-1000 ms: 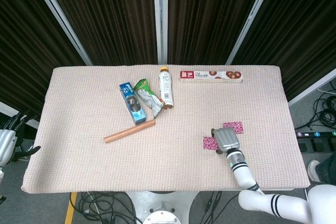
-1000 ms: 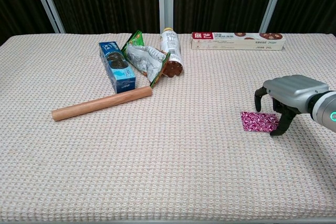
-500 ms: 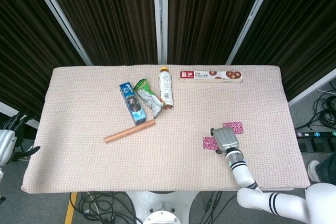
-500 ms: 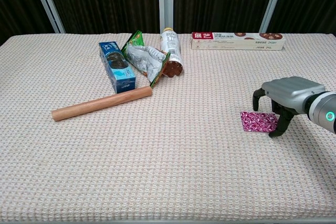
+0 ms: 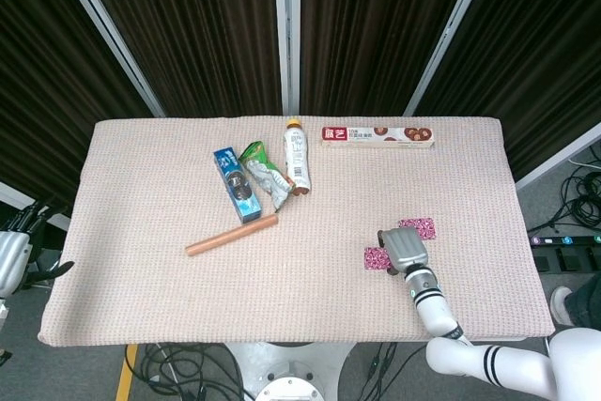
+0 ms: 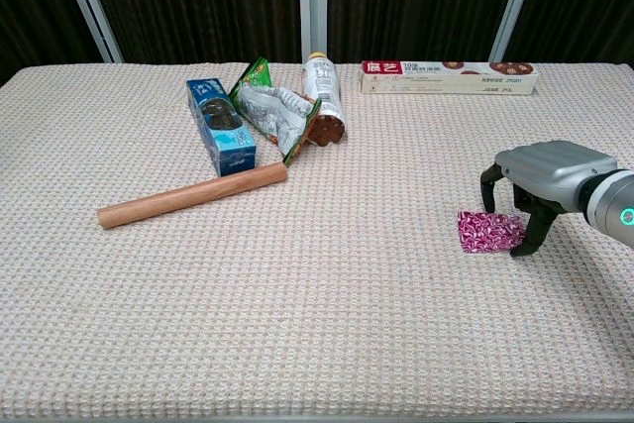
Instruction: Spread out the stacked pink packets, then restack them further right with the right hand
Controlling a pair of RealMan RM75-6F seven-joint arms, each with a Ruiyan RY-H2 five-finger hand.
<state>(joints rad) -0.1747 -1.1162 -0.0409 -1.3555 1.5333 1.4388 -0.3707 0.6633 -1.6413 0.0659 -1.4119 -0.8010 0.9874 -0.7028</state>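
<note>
right hand [image 6: 535, 185] fingertips down, touching pink packet [image 6: 487, 231]

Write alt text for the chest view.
The right robot hand arches over a crumpled pink patterned packet on a beige woven tablecloth. Far left lie a wooden rolling pin and a blue carton, and at the far edge, right of centre, a long white biscuit box.

At the far edge of my tablecloth, the long white cardboard box [image 6: 450, 76] carries a red panel with white Chinese characters I cannot read.
</note>
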